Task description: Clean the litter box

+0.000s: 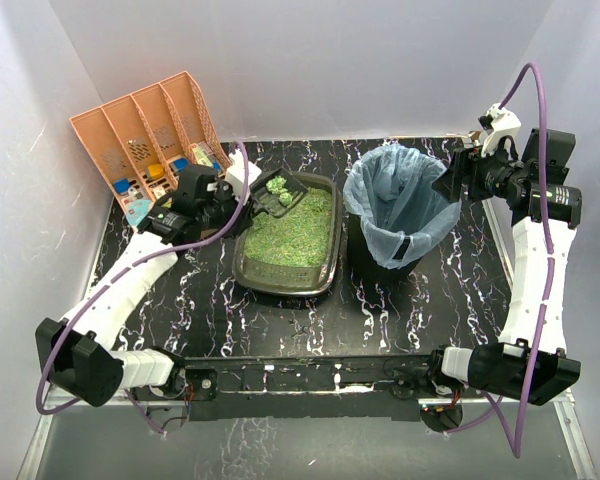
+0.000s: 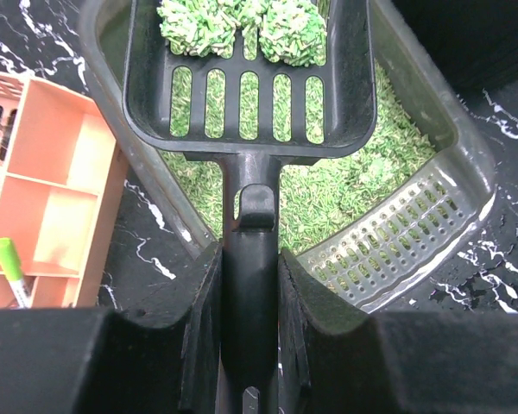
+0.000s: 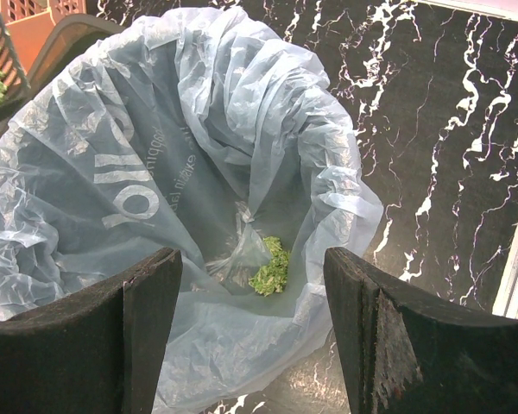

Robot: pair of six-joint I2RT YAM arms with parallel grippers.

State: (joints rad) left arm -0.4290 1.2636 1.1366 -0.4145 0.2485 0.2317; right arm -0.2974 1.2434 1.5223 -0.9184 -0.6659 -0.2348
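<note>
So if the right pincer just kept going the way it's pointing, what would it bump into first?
Probably the pale blue bag: the open right pincer aims into its mouth, toward the green clump at the bottom. Depth is hard to judge.

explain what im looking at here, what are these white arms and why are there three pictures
These are two robot arms bolted to the near edge of a black marbled table. The wide picture looks down from above and behind them; the other two come from cameras on each wrist, so the dark shapes at the bottom are that arm's own fingers. On the table stand a litter box of green litter, a black bin lined with a blue bag and an orange organiser. The left hand is shut on the handle of a black slotted scoop carrying two green clumps above the box. The right hand hangs open by the bin, holding nothing; one clump lies in the bag.
</note>
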